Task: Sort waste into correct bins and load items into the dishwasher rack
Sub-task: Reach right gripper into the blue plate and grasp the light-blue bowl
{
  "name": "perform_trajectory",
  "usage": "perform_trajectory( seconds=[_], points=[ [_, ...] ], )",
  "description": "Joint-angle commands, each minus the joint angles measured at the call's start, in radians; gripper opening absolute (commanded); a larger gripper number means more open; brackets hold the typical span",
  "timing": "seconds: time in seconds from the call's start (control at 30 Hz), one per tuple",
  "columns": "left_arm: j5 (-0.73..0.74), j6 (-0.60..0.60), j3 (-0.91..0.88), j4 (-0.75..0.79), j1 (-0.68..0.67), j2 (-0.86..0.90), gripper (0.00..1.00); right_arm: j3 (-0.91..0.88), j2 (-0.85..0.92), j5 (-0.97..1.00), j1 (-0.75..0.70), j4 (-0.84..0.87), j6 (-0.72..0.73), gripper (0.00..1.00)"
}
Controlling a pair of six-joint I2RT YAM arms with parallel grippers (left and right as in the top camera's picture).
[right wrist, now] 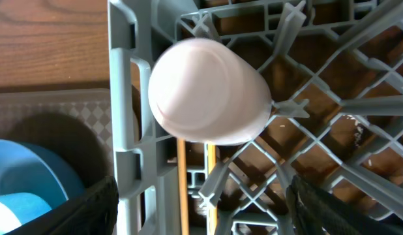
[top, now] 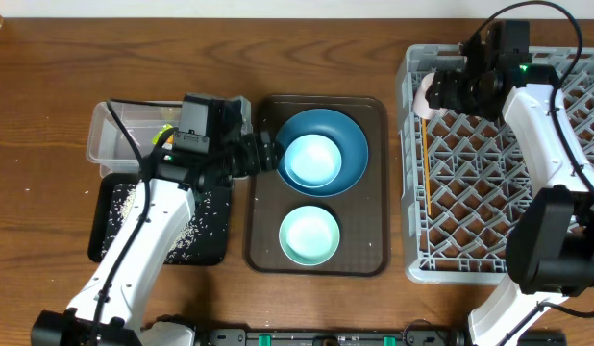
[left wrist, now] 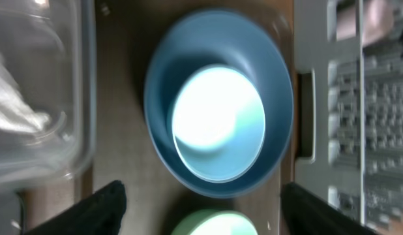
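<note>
Brown tray [top: 369,231] overhead carries the blue plate [top: 353,144] with the light blue bowl [top: 309,159] in it, green bowl [top: 309,235] beside. Left wrist: left jaws wide, empty, short of the plate. Right wrist: right jaws wide, pink cup [right wrist: 205,91] clear of them in a corner of the grey rack [right wrist: 120,98].

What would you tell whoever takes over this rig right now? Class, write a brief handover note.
Left pincer: open, empty, by the plate.
Right pincer: open, empty, over the cup in a corner of the rack.
Done: cup and chopsticks in the rack; tissue and wrapper in the tub; rice in the black tray.
Left: plate with blue bowl on it, and green bowl, all on the brown tray, go into the rack.
</note>
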Motion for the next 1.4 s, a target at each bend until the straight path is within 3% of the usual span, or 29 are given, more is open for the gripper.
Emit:
perform_trajectory(
  seconds=[0.0, 0.27, 0.43, 0.63, 0.77, 0.93, 1.27, 1.37],
  points=[
    [-0.101, 0.012, -0.004, 0.045, 0.011, 0.004, 0.88, 0.018, 0.000, -0.041, 0.003, -0.012, -0.005, 0.83],
    [-0.101, 0.012, -0.004, 0.051, 0.011, 0.005, 0.91, 0.018, 0.000, -0.070, 0.005, -0.101, -0.005, 0.88],
    [-0.101, 0.012, -0.004, 0.051, 0.011, 0.005, 0.93, 0.016, 0.000, -0.228, 0.055, -0.108, -0.006, 0.83],
    [-0.101, 0.012, -0.004, 0.051, 0.011, 0.005, 0.94, 0.014, 0.000, -0.236, 0.183, -0.133, -0.031, 0.76],
    [-0.101, 0.012, -0.004, 0.051, 0.011, 0.005, 0.94, 0.010, 0.000, -0.148, 0.302, -0.130, -0.031, 0.72],
    [-0.101, 0.012, -0.004, 0.051, 0.011, 0.005, 0.94, 0.003, 0.000, 0.042, 0.436, -0.124, -0.017, 0.56],
    [-0.101, 0.012, -0.004, 0.051, 0.011, 0.005, 0.94, -0.120, 0.001, 0.272, 0.601, 0.008, 0.070, 0.50],
    [-0.101, 0.012, -0.004, 0.051, 0.011, 0.005, 0.94, -0.184, 0.001, 0.319, 0.609, 0.075, 0.090, 0.43]
  ],
)
